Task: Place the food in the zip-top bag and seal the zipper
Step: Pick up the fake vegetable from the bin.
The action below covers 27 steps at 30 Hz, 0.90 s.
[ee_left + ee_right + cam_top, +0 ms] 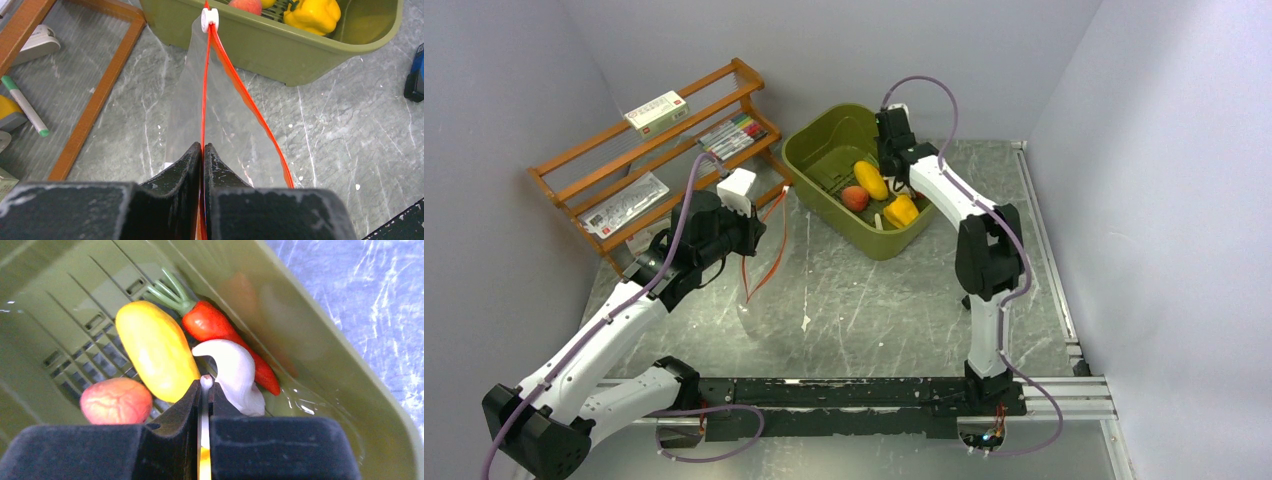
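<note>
My left gripper point(754, 232) point(202, 146) is shut on the red-orange zipper point(250, 100) of the clear zip-top bag point(759, 300) point(225, 115) and holds it above the table, mouth open, white slider point(210, 19) at the far end. My right gripper point(902, 188) point(205, 380) is inside the olive basket point(824, 140) point(320, 365), shut on a thin pale piece. Around it lie a yellow squash point(155, 352), a red-orange round piece point(116, 401), a carrot point(215, 325) and a white piece point(235, 372).
A wooden rack point(654, 150) stands at the back left with coloured markers point(732, 135) and a white box point(655, 110). Its frame point(100, 95) and a green-tipped marker point(25, 107) lie left of the bag. The basket wall point(280, 55) is just beyond the bag.
</note>
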Available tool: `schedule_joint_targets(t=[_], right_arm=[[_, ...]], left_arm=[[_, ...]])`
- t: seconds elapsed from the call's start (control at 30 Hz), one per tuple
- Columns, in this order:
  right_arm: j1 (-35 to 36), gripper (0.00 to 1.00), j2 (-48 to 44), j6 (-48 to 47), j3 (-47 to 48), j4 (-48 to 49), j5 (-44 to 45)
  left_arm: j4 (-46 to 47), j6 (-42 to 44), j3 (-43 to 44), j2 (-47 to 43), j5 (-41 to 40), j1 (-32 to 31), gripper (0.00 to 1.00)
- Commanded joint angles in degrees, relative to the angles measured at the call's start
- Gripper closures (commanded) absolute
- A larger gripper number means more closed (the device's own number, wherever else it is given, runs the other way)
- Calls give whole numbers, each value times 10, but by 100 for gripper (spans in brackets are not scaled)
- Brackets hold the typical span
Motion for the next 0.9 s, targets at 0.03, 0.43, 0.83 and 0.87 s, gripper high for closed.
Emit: schedule_joint_targets(t=[0.03, 0.43, 0.83, 0.87], right_arm=[[6, 100, -98, -1, -60, 48, -18], [49, 100, -291, -4, -175, 146, -55], [179, 100, -457, 182, -333, 294, -48], [197, 100, -462, 211, -347, 308, -38]], left_arm=[[29, -1, -10, -8, 6, -3, 93], [28, -20, -5, 12, 33, -3, 93], [22, -42, 9, 35, 56, 6, 93], [25, -43, 8, 32, 57, 8, 93]])
